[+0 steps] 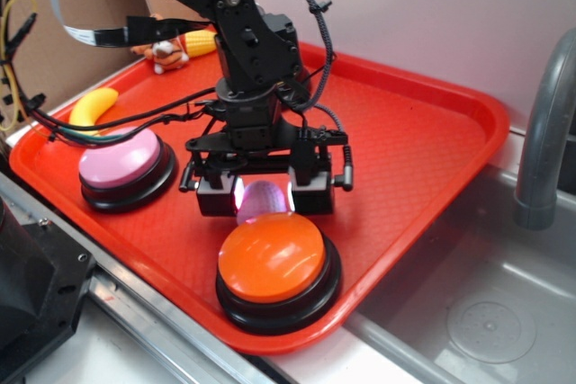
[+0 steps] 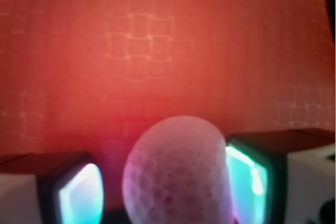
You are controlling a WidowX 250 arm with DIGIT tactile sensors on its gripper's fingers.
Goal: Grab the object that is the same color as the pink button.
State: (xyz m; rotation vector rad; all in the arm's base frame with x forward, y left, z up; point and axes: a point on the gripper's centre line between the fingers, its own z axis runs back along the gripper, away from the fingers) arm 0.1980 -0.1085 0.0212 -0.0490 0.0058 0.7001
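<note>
The small pink dimpled ball lies on the red tray, just behind the orange button. My gripper is lowered over it with one finger on each side. In the wrist view the ball sits between the lit pads. It touches the right pad, and a strip of red tray shows between it and the left pad. The jaws are open around the ball. The pink button, a pale pink dome on a black base, stands at the tray's left.
An orange button stands right in front of the gripper, near the tray's front edge. A yellow banana, a corn cob and a small toy animal lie at the tray's back left. A sink and faucet are to the right.
</note>
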